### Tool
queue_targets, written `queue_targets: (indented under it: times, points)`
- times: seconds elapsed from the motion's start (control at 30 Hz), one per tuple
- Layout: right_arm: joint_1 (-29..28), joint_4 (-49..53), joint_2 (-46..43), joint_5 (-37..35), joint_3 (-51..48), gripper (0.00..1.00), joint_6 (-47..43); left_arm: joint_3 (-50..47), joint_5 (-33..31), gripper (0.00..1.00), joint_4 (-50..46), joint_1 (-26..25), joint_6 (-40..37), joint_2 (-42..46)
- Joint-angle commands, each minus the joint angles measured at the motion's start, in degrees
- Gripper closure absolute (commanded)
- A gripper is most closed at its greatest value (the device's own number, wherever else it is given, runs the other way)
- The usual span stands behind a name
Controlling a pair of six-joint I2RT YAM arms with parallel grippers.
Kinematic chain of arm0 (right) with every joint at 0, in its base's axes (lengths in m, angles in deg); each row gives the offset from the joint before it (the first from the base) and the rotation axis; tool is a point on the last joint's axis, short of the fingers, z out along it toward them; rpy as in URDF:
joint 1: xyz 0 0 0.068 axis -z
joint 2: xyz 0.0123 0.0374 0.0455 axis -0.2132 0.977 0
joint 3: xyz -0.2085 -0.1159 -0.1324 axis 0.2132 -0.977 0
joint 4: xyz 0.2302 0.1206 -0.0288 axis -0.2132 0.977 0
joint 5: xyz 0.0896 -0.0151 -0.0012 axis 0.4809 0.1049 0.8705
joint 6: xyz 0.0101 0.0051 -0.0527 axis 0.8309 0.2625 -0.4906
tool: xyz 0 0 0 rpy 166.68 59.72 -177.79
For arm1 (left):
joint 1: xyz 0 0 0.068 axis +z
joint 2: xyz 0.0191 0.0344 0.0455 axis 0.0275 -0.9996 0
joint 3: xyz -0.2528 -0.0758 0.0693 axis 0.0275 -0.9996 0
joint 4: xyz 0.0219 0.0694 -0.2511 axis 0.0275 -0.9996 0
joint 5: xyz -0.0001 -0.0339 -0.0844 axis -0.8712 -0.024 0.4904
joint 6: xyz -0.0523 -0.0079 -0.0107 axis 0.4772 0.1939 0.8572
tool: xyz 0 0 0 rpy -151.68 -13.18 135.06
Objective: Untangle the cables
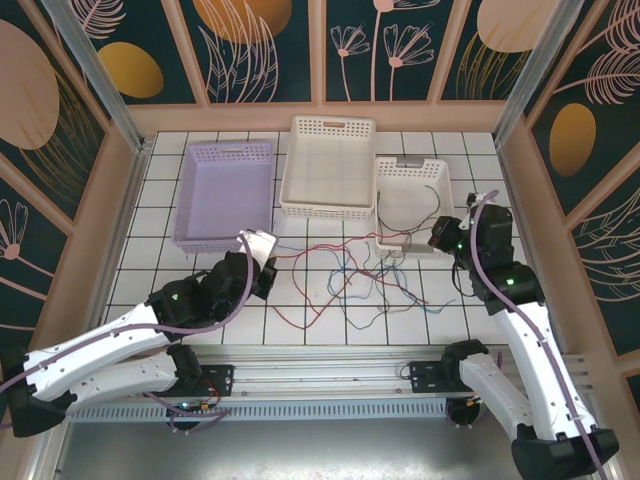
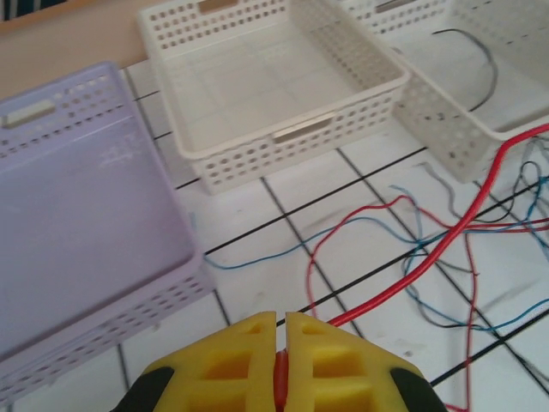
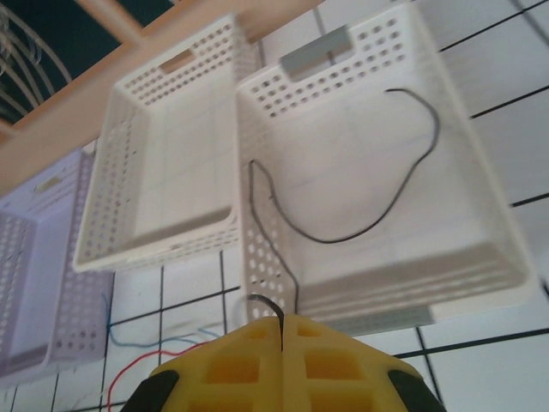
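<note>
Red, blue and dark cables point(image 1: 350, 285) lie tangled on the white tiled table between the arms. My left gripper point(image 2: 280, 343) is shut on a red cable point(image 2: 429, 257) that runs up and right across the tiles to the tangle; from above this gripper point(image 1: 266, 277) sits at the tangle's left edge. My right gripper point(image 3: 281, 330) is shut on a black cable point(image 3: 403, 184), which loops inside the small white basket point(image 3: 480, 283) and comes over its near left corner. From above the right gripper point(image 1: 440, 236) hangs at that basket's front edge.
A lilac basket point(image 1: 225, 150) stands at the back left and a large white basket point(image 1: 330, 205) in the middle, next to the small white basket point(image 1: 412, 165). Wooden walls ring the table. A metal rail point(image 1: 330, 365) runs along the near edge.
</note>
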Motion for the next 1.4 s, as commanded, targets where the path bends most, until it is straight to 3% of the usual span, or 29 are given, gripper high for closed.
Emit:
queue_targets:
  times: [0.0,0.17,0.3,0.53,0.73,0.9,1.07,1.37]
  points:
    - [3.3,3.0,-1.3,-2.9,2.1,1.0,-2.5,1.2,-8.2,1.0,-5.6,0.3,1.1,3.5]
    - [6.4,3.0,-1.7,-2.6,2.6,1.0,-3.0,1.9,-12.9,1.0,-8.5,0.2,4.3,6.8]
    - [7.4,4.0,-1.3,-7.3,5.7,1.0,-3.4,3.4,-18.1,1.0,-10.3,0.2,6.4,7.9]
    - [9.4,4.0,-1.3,-8.9,8.1,1.0,-1.9,7.5,-26.2,1.0,-11.8,0.2,10.5,13.5]
    - [9.7,0.6,1.6,3.0,14.6,1.0,-0.2,8.4,-19.1,1.0,-8.1,0.3,8.7,14.6]
    - [9.6,1.2,7.4,12.6,28.0,1.0,-0.2,5.5,-14.4,1.0,-3.1,0.2,6.9,13.1]
    - [7.1,3.9,12.5,14.5,41.3,1.0,-0.3,1.9,-8.8,1.0,3.5,0.3,5.4,12.5]
    - [6.2,3.1,19.6,16.4,51.4,1.0,-0.4,-1.7,-1.2,1.0,8.2,0.2,3.3,10.5]
